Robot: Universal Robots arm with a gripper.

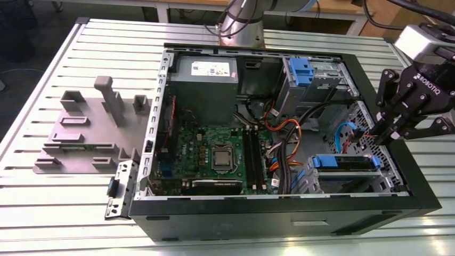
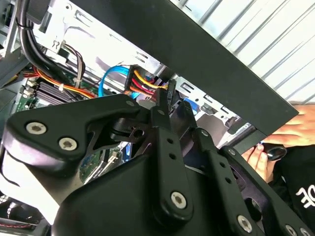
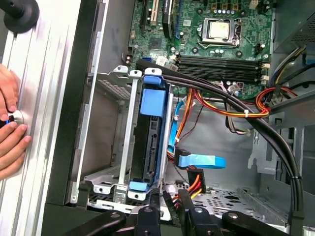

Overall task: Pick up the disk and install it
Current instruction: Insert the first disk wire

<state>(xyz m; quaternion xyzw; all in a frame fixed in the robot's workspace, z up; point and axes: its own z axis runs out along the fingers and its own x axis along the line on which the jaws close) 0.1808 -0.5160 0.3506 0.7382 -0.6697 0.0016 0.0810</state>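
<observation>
An open computer case [image 1: 284,213] is seen lying on a slatted metal table [image 1: 57,213]. In the exterior view, the gripper [image 1: 392,136] is held just inside the case wall on that view's right. Its jaws are closed on a small black plug [image 2: 170,88] trailing red, yellow and orange wires. The disk [image 1: 344,162], edged by its blue carrier frame, is seated in a metal drive cage at the case's near corner, just beside the gripper. In the first wrist view the disk [image 3: 150,123] is seen standing edge-on between the cage rails. A person's hand [image 3: 10,130] is rested on the table outside the case.
</observation>
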